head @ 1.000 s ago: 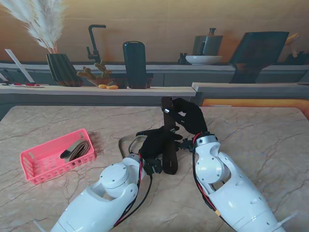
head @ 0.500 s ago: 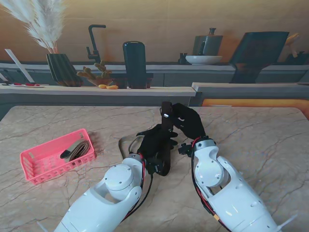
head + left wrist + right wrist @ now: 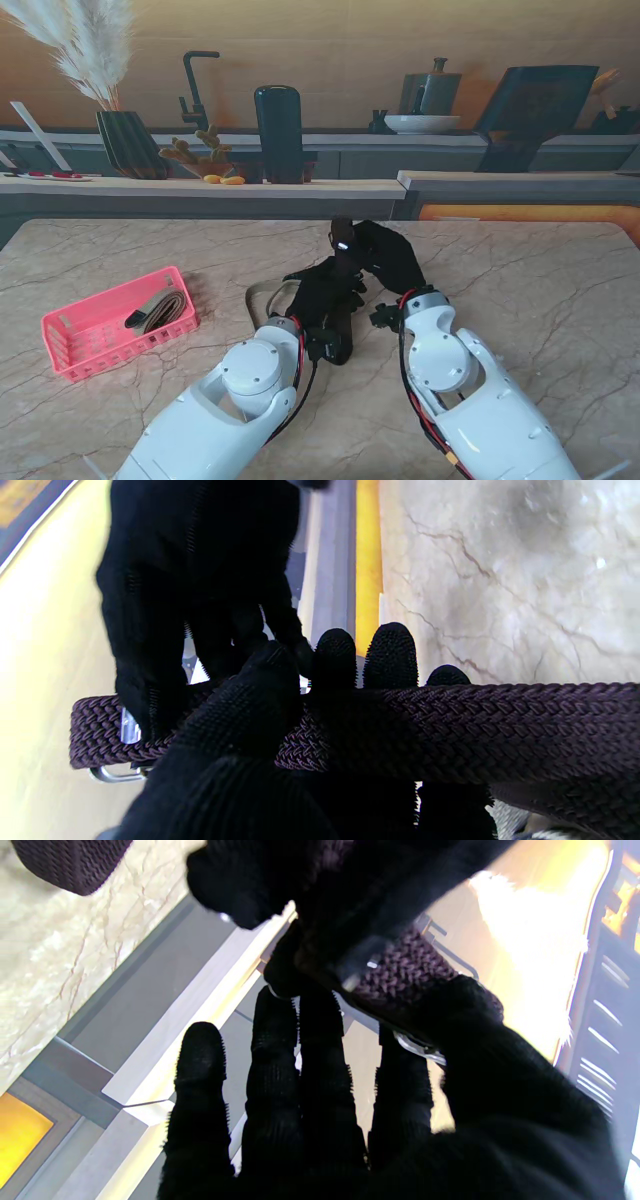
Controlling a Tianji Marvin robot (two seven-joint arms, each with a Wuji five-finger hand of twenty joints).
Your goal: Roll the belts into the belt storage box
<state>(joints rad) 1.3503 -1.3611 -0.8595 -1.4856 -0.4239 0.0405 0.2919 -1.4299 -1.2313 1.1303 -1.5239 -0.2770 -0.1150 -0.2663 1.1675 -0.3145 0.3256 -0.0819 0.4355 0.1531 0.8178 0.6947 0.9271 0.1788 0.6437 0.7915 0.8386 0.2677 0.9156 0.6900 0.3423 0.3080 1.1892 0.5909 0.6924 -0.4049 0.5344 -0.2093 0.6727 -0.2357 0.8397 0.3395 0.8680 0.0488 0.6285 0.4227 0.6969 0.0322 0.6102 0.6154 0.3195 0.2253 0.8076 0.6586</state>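
Note:
A dark braided belt hangs between both black-gloved hands over the middle of the table. My left hand is closing around its middle; the left wrist view shows the thumb across the braid and the fingers stretched out behind it. My right hand pinches the buckle end between thumb and forefinger, its other fingers stretched out. The metal buckle glints at that end. The pink storage basket stands at the left with a rolled beige belt inside.
A beige strap lies looped on the marble just left of my left hand. A ledge with a vase, plants and a dark bottle runs along the table's far edge. The belt's free tail hangs over the marble.
Both hands have shifted slightly nearer to me with the belt. The buckle end in my right hand has come lower.

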